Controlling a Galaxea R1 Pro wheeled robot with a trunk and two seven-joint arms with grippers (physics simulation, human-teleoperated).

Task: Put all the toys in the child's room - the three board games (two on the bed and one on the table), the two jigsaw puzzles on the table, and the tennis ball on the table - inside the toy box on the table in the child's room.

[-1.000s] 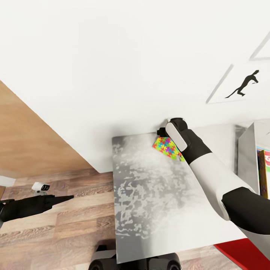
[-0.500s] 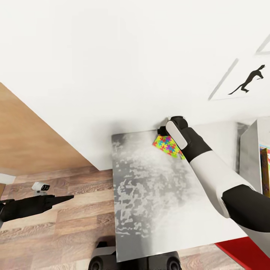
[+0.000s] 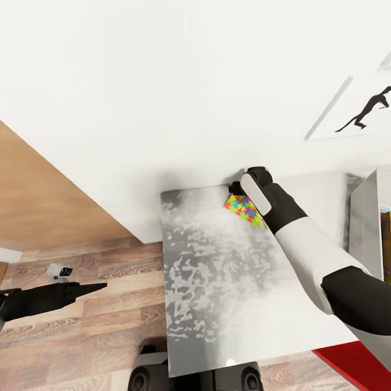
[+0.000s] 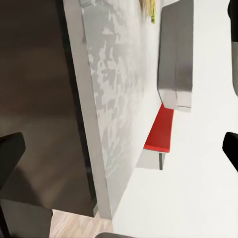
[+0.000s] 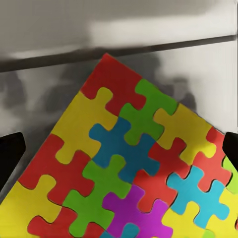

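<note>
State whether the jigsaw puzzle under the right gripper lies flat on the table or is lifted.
Flat, apparently: the jigsaw puzzle lies spread on the table, with the open right gripper straddling it, fingertips at either side, not clamped.

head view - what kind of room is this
Probably a child's bedroom or playroom: a bright jigsaw puzzle lies on a grey table against a white wall bearing a black sports silhouette print, over wood-plank flooring.

I see the jigsaw puzzle (image 5: 124, 168) in red, yellow, green, blue, cyan and purple interlocking pieces on my mottled light grey bench (image 3: 217, 282). Lower left of the head frame, the floor (image 3: 81, 326) is brown wood plank; the wall (image 3: 163, 81) is white.
</note>
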